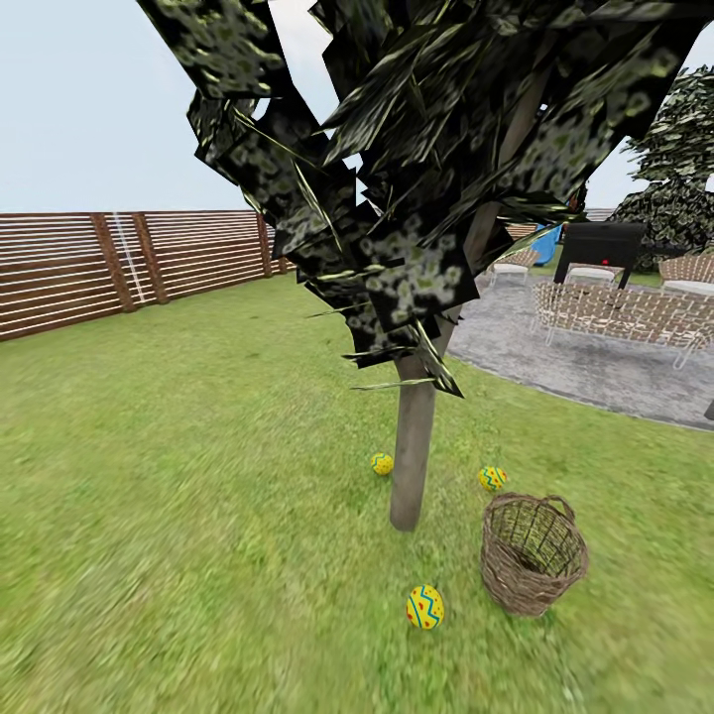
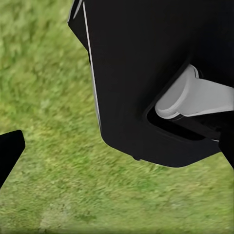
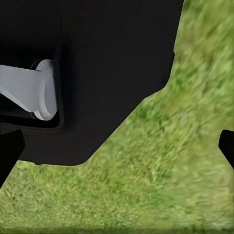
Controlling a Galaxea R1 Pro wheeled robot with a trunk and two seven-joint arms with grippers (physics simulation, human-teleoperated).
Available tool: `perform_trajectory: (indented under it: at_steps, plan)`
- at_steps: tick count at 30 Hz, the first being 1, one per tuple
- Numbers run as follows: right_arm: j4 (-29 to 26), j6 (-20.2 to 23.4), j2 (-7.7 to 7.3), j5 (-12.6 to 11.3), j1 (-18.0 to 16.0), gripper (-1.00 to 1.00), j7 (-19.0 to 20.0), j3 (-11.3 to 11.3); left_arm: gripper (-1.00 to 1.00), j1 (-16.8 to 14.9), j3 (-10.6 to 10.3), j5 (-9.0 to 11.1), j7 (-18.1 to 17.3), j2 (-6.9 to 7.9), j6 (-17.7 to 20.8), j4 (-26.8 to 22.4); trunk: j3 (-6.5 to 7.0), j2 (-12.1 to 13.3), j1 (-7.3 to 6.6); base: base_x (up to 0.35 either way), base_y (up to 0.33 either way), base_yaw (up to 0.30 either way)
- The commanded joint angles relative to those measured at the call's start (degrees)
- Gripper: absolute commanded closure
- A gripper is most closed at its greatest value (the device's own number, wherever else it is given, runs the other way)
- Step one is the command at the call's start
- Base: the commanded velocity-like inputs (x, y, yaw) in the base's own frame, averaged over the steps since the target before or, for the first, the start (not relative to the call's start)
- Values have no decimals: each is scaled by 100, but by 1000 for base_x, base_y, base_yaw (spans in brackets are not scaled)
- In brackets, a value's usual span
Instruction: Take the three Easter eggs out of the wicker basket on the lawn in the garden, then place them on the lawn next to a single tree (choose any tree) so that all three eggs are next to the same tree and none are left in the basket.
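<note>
Easter eggs, smooth yellow ovals with blue zigzags, lie on the mottled lawn [image 1: 198, 476] around the tree [image 1: 414, 446]: one [image 1: 424, 607] in front, two [image 1: 382, 463] [image 1: 492, 479] flanking its pale trunk. Beside them the open-weave wicker basket [image 1: 533, 555] tilts slightly. Whether either gripper is open, I cannot tell.

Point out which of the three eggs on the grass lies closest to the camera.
The yellow egg with blue zigzags, lying alone on the lawn in front of the pale trunk, left of the wicker basket; the other two sit farther back.
</note>
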Motion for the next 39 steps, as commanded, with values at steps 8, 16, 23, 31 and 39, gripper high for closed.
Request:
perform_trajectory:
  at_steps: [8, 16, 23, 31, 39]
  plan:
    - [12, 45, 5, 41, -7, -100, 17, -48, -100, -2, 4, 54, -20, -26, 32, -2, -10, -11, 3, 0, 0, 0]
    - [1, 32, -4, 31, -7, -100, 15, -57, -100, -2, -7, 52, -24, -41, 32, -2, -10, -11, 3, 0, 0, 0]
    - [-171, -5, -100, 21, -7, -100, 8, -86, -100, -2, 25, 74, -29, -5, 32, -10, -10, -11, 3, 0, 0, 0]
    - [-198, -5, -99, 9, -7, -100, 8, -91, -100, -2, 31, 87, -29, -31, 32, -10, -10, -11, 3, 0, 0, 0]
    - [-199, -5, -101, 16, -7, -100, 8, -89, -100, -2, 37, 87, -29, -26, 32, -10, -10, -11, 3, 0, 0, 0]
